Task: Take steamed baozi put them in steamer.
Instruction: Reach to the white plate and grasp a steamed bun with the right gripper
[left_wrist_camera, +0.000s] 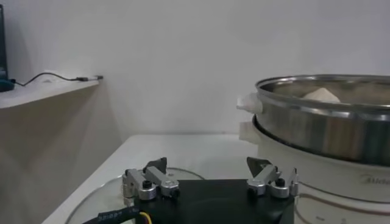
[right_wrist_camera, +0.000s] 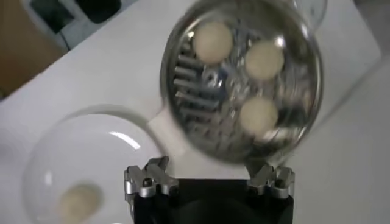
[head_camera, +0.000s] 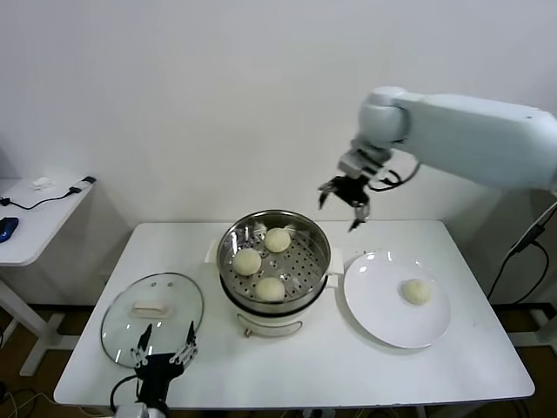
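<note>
The steel steamer point(head_camera: 231, 239) stands mid-table on its white base and holds three pale baozi point(head_camera: 278, 239) point(head_camera: 247, 261) point(head_camera: 270, 289) on its perforated tray. A fourth baozi point(head_camera: 416, 292) lies on the white plate point(head_camera: 370, 305) to the steamer's right. My right gripper point(head_camera: 342, 207) is open and empty, high in the air above the gap between steamer and plate. In the right wrist view the steamer point(right_wrist_camera: 177, 55) and the plate's baozi point(right_wrist_camera: 78, 201) lie below the gripper point(right_wrist_camera: 208, 176). My left gripper point(head_camera: 163, 342) is open and empty, parked low at the table's front left.
A round glass lid point(head_camera: 130, 326) with a white handle lies flat left of the steamer, just behind my left gripper; it also shows in the left wrist view point(left_wrist_camera: 97, 204). A side table point(head_camera: 35, 218) with cables stands at far left.
</note>
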`<state>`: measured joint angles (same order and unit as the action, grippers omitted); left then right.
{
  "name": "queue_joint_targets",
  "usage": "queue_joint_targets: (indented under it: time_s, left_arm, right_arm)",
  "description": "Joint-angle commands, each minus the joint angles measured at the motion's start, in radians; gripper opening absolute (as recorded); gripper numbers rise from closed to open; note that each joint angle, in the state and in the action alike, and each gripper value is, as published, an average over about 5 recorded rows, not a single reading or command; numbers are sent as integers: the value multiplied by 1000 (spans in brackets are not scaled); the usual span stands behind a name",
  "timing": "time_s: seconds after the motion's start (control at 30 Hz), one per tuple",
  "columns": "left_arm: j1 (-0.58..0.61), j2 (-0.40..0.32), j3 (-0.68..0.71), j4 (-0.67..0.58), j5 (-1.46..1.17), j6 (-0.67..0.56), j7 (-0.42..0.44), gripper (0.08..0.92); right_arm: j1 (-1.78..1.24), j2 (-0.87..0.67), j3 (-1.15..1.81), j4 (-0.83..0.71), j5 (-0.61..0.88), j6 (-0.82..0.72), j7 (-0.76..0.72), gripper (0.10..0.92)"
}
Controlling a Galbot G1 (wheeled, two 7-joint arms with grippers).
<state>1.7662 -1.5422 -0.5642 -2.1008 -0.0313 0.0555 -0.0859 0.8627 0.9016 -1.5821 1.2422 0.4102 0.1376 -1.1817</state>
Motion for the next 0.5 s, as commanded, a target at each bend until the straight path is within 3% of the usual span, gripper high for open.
queue_joint_targets:
  time_s: [0.03, 0.5]
  left_arm:
    - [-1, 0, -2, -3, -4, 3, 1, 823]
    - [-3, -2, -15, 19, -8, 2, -1, 823]
  right_arm:
    - [-117, -290, -78, -53, -28, -198, 28, 823]
    - [-561, -243, 254, -227, -181, -265, 107, 823]
